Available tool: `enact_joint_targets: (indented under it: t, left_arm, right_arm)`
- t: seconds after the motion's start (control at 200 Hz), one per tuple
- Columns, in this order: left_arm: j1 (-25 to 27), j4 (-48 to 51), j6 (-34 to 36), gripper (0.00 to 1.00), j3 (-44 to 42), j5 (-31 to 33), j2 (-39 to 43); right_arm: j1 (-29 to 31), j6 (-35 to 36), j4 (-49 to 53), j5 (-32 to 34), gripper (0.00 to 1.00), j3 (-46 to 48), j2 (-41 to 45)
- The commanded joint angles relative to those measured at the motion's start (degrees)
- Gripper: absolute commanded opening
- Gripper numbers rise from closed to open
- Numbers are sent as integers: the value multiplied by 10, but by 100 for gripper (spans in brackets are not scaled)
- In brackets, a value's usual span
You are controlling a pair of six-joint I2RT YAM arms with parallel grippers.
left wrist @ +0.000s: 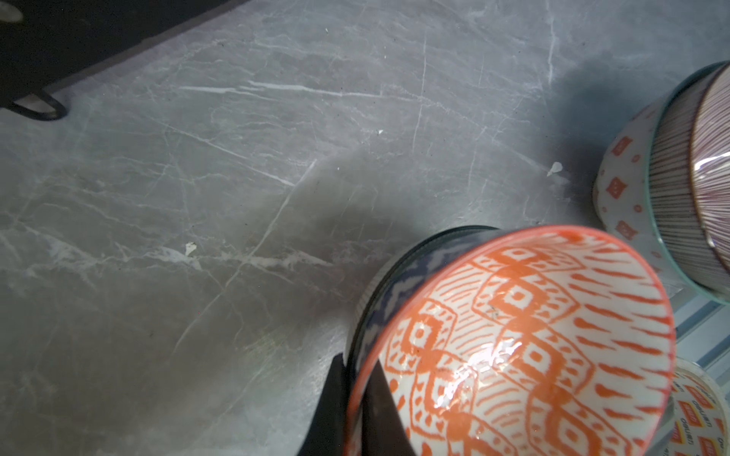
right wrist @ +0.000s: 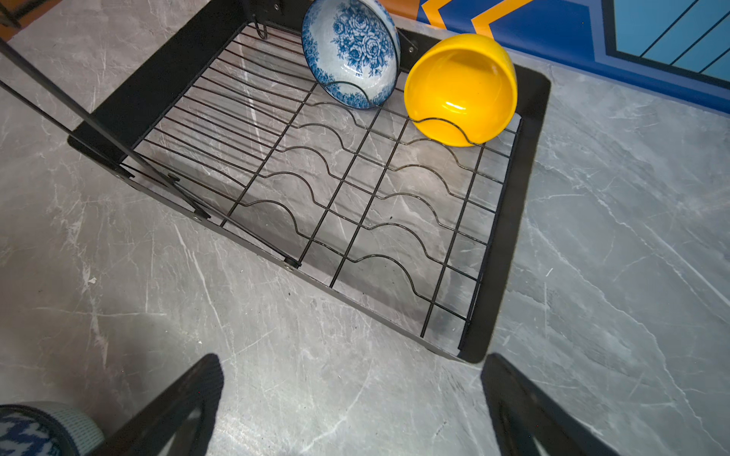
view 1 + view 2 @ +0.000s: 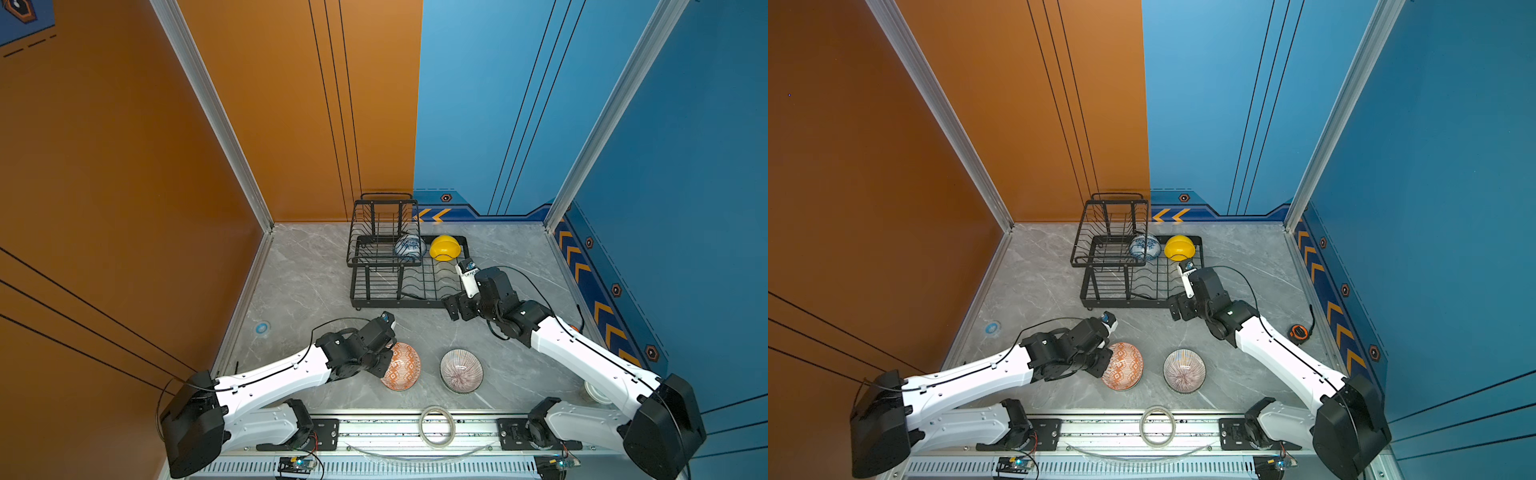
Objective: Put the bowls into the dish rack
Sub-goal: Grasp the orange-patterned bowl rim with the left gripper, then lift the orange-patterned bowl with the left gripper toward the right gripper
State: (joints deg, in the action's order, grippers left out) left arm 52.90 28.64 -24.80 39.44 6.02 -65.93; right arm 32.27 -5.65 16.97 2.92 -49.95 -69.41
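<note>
Bowls in the black wire dish rack (image 2: 529, 158): blue-white floral (image 2: 351, 51), plain yellow (image 2: 460, 89) — left pincer (image 1: 355, 406) clamps the orange-white diamond bowl (image 1: 513, 335), right pincer (image 2: 351, 363) gapes empty, pinkish striped bowl (image 3: 461, 370) waits.

Six bowls by my count: blue floral (image 2: 351, 55), yellow (image 2: 460, 87), orange diamond (image 1: 513, 335), striped (image 3: 461, 370), plus a dark-rimmed one (image 1: 379, 292) and a green-rimmed one (image 1: 620, 189) beneath those last two. One dish rack (image 2: 509, 221). One tape ring (image 3: 436, 409).

Grey marble-look table (image 3: 316, 266), orange wall (image 3: 104, 166) left, blue wall (image 3: 685, 166) right. Flat tape ring (image 3: 421, 428) lies on the front rail (image 3: 374, 430). Blue round sticker (image 3: 262, 328) near the table's left edge. Orange-black tape measure (image 3: 1299, 332) by the right edge. White tub (image 3: 595, 392) at the near right corner, partly hidden.
</note>
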Motion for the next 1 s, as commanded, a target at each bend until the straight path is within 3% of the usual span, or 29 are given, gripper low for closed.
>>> enact_joint_targets:
  t: [0.0,0.456,0.696,0.991]
  left_arm:
    - [-10,-48,13,0,-10,-3,14]
    - [-27,-79,5,0,-49,-5,25]
    - [-28,-81,3,14,-56,-7,27]
    - [-29,-82,4,16,-57,-8,28]
  right_arm:
    - [-3,-8,2,-9,100,6,14]
    - [-4,-7,5,-12,100,8,16]
    - [-4,-8,8,-14,100,8,17]
    - [-4,-6,8,-15,100,7,15]
